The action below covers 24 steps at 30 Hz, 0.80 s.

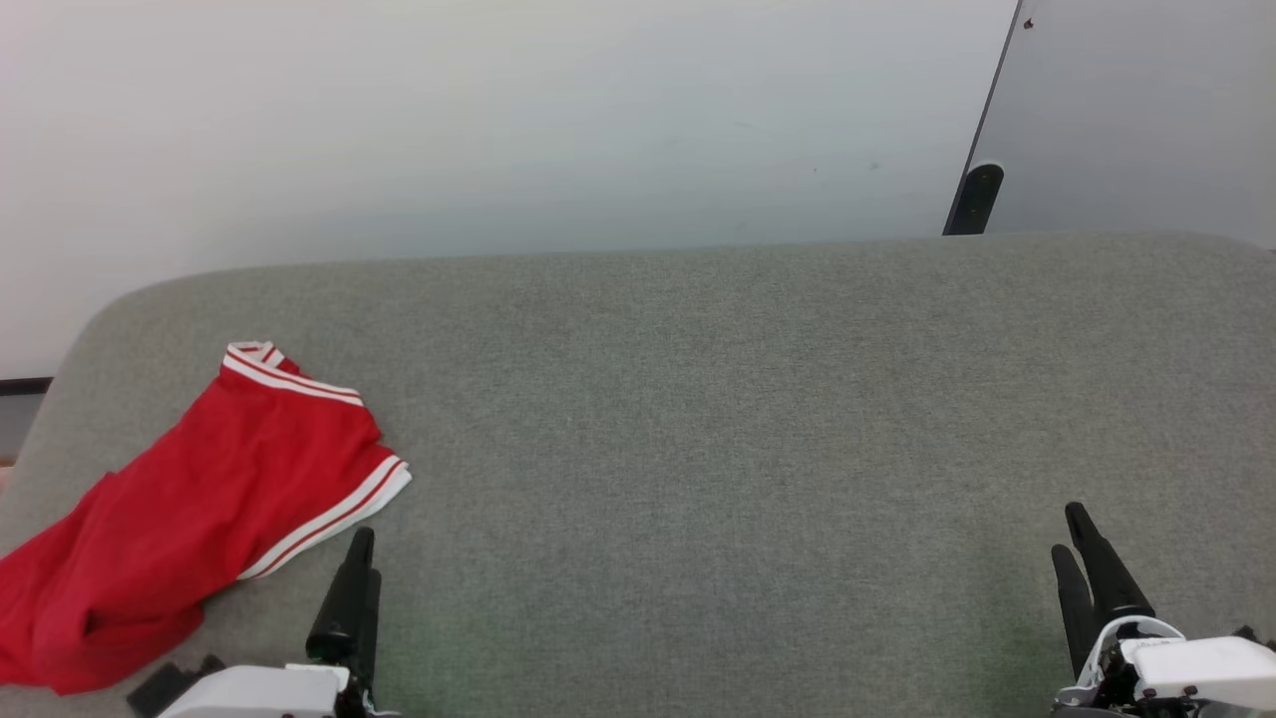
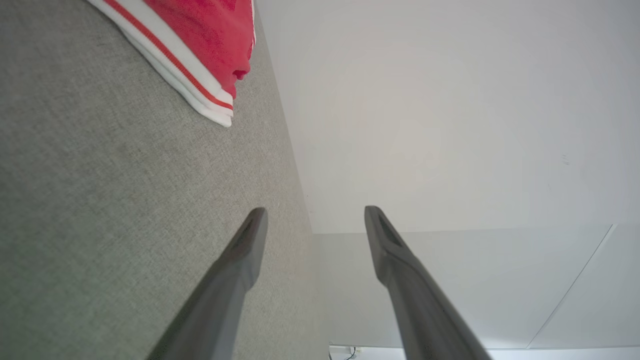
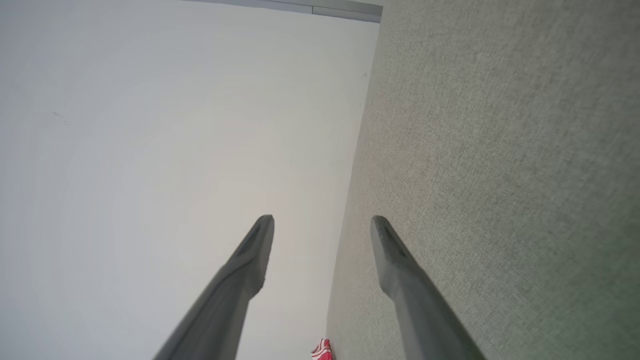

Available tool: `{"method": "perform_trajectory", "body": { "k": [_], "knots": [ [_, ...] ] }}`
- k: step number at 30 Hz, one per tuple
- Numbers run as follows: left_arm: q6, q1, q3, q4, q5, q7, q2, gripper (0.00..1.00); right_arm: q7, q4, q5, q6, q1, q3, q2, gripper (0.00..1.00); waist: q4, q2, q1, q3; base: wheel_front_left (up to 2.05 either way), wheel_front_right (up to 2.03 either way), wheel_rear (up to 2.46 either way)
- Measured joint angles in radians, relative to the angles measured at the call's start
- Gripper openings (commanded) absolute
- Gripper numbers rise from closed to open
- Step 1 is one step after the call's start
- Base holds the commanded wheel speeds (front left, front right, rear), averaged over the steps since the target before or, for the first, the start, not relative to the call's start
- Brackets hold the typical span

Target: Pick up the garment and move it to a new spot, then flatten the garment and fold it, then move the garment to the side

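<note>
While the garment (image 1: 199,499) lies crumpled at the left edge of the bench (image 1: 698,399), the left pincer (image 2: 312,216) and right pincer (image 3: 322,222) hover spread open, well apart, near its front edge.

Red garment (image 1: 179,499) with white-and-red striped trim, grey fabric surface (image 1: 698,449), white wall (image 1: 498,120)

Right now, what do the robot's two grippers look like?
The left gripper and right gripper match: each has two long, dark grey fingers tapering to narrow, grooved tips. In the head view both rise from glossy white wrist housings with black fittings.
</note>
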Motion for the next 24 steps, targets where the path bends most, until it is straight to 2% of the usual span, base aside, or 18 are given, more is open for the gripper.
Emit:
{"method": "perform_trajectory", "body": {
  "k": [11,24],
  "knots": [
    [0.015,-0.007,-0.010,-0.019,0.232,-0.047,0.021,1.00,-0.056,0.012,-0.152,0.000,-0.038,0.067,-0.050,1.00,0.000,0.0000,0.0000,-0.001,0.00,0.00,0.00],
    [0.050,-0.006,-0.057,-0.037,0.521,-0.096,0.050,1.00,-0.107,0.067,-0.429,0.000,-0.085,0.134,-0.089,1.00,-0.004,0.0000,0.0000,-0.001,0.00,0.00,0.00]
  ]
}}
